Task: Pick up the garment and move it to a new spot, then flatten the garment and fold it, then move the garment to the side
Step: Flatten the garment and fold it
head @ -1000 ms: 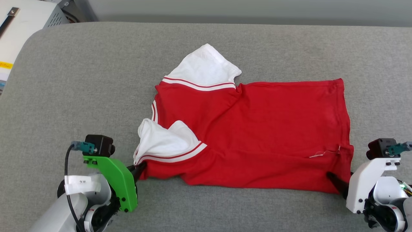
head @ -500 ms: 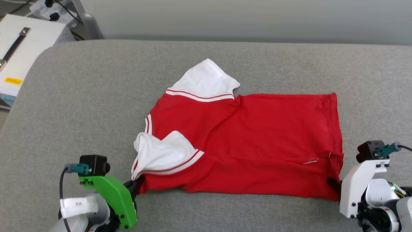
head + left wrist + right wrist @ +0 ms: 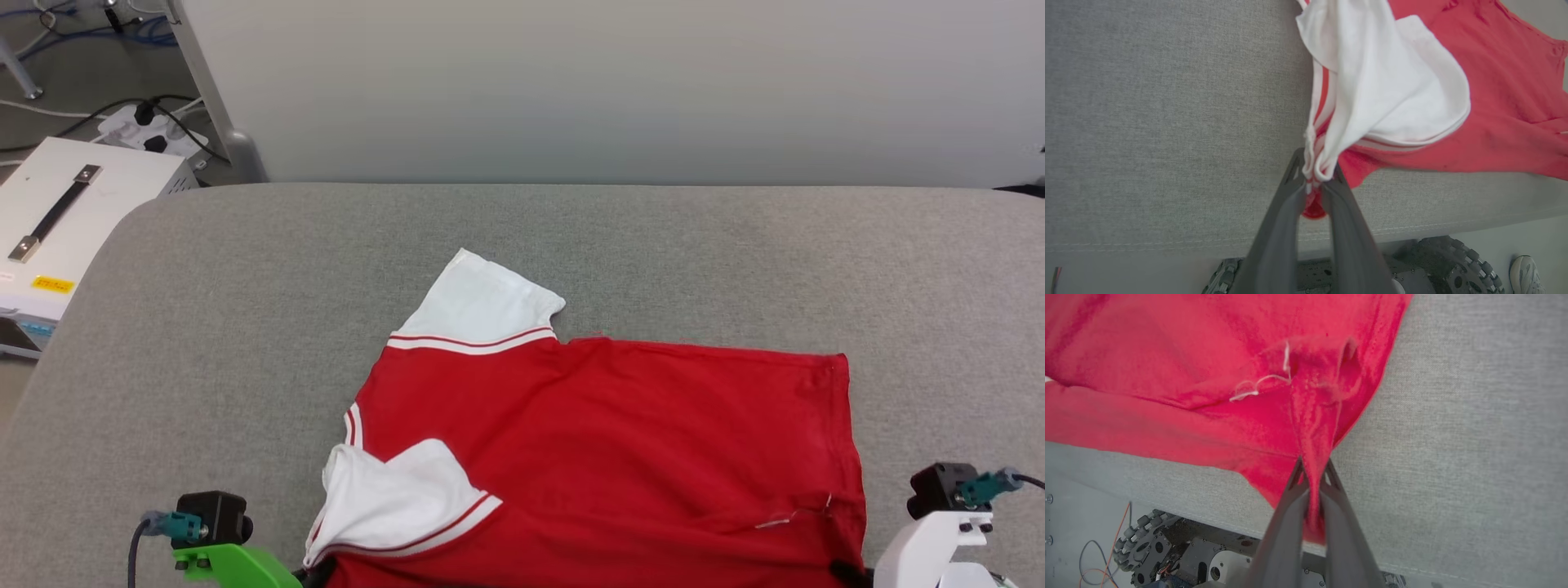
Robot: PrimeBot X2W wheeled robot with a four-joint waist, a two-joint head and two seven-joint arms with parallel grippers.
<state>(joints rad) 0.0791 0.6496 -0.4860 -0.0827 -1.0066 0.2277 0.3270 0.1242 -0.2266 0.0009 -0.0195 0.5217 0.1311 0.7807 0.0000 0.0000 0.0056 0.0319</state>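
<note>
Head view: you see the red soft-fabric T-shirt with white short sleeves (image 3: 637, 457) spread on the grey fabric-covered surface (image 3: 204, 343), at lower centre of the frame. The far white sleeve (image 3: 482, 302) points toward the top, and the near white sleeve (image 3: 392, 498) lies folded over the red body at lower left. Left wrist view: the left gripper (image 3: 1318, 173) is clamped on bunched striped trim and white sleeve fabric at mid-frame. Right wrist view: the right gripper (image 3: 1312, 469) is clamped on a pinch of the red hem corner — a loose white thread (image 3: 1244, 395) lies on the fabric above it. Note the white case with a black handle (image 3: 65, 220) at upper left of the head view — off the surface.
</note>
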